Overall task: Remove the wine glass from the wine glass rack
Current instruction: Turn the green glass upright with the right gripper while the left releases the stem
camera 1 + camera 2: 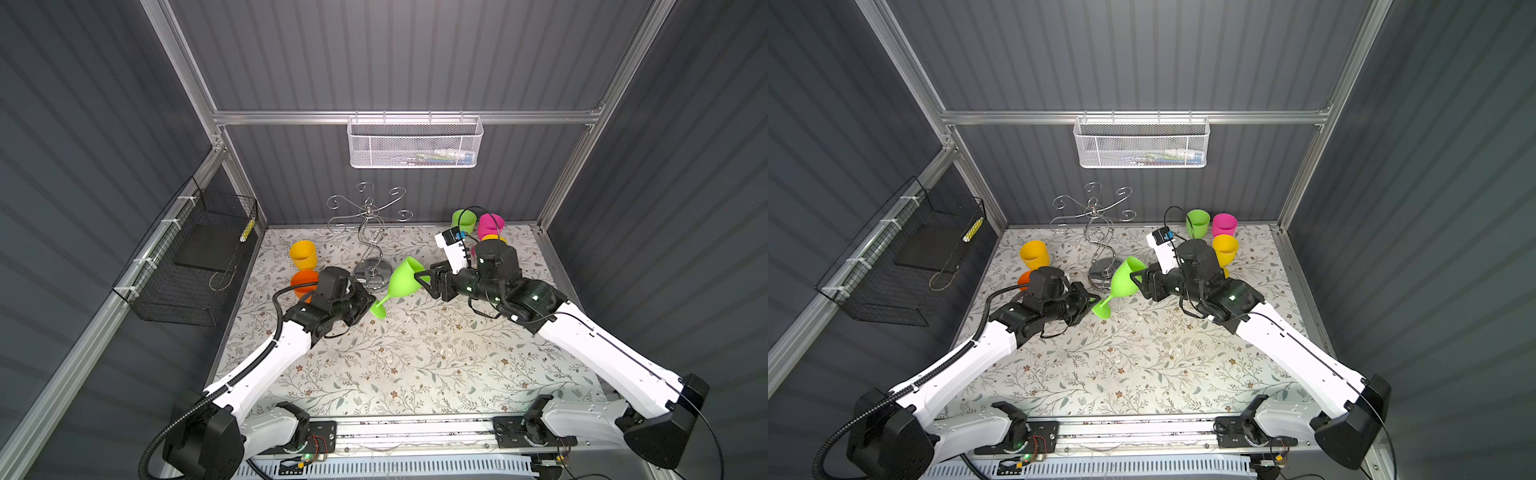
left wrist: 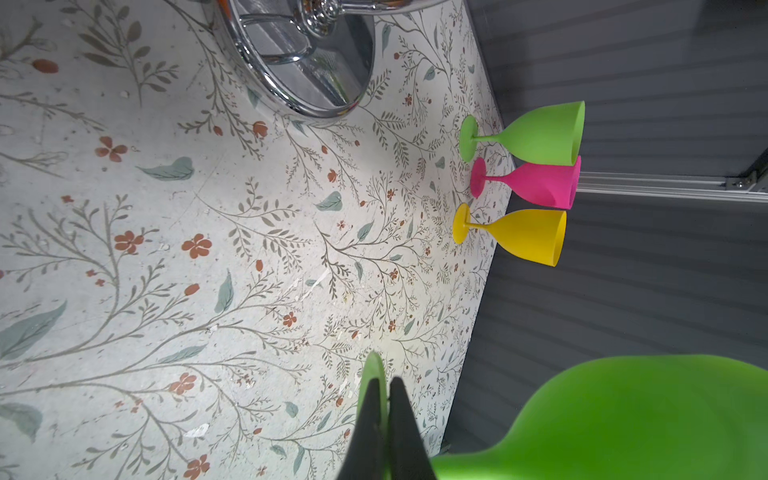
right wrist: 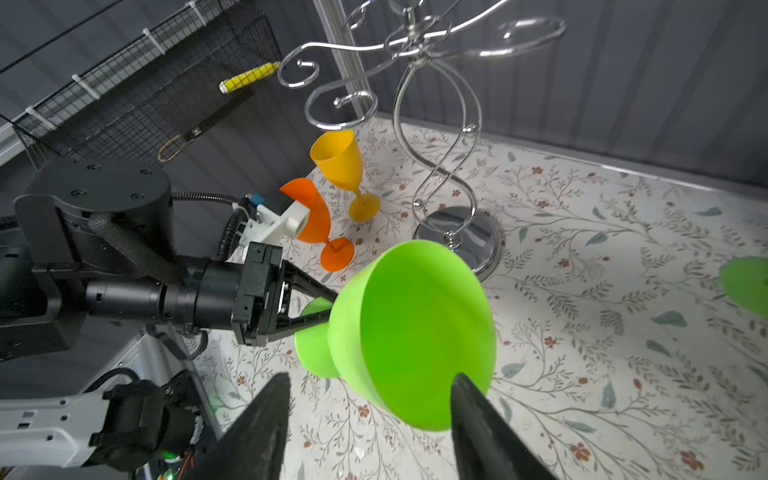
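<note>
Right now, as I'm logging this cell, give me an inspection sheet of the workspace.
Surface: floral table cover, flat.
Job's things: wine glass rack upright, arms bare; green wine glass held tilted beside it.
Clutter: yellow glass, orange glass left; three glasses back right.
Grippers: left gripper shut on the stem; right gripper open around the bowl.
Cables: conduit along left arm; thin cable over right wrist.
Surroundings: white mesh basket, black wire basket on walls.

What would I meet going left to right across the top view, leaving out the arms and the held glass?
black basket → yellow glass → rack → standing green glass → pink glass
</note>
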Available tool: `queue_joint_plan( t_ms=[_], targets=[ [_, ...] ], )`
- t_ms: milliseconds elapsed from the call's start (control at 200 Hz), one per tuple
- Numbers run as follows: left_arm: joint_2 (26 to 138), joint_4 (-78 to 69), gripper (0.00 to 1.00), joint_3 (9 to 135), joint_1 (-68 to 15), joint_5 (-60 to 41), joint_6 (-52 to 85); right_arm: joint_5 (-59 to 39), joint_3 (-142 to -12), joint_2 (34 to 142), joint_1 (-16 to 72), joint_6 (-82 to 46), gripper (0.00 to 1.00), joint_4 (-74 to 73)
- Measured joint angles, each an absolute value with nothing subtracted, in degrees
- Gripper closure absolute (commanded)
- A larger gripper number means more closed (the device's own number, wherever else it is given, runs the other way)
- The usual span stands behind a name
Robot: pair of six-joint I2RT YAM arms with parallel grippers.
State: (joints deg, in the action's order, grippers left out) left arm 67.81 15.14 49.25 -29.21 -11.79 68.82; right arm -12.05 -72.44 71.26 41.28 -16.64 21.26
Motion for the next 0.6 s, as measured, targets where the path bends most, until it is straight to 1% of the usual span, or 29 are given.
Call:
queue_joint_plan(
  t_ms=[240,405,595],
  targets=[
    [67.92,13.98,1.00,49.15,-29.21,-12.12,66.70,-15.90,-73.69,73.17,41.28,-18.06,0.48,24.99],
    [67.92,13.65,1.00,49.06,-29.21,-12.14,65.73,-17.19,-75.16,74.81,41.28,-18.17,0.50,25.80],
    [67.88,13.65,1.00,49.01,-29.21,-12.27,64.60,-19.38,-76.55,75.94,41.15,-18.11,0.60,26.87]
  ],
)
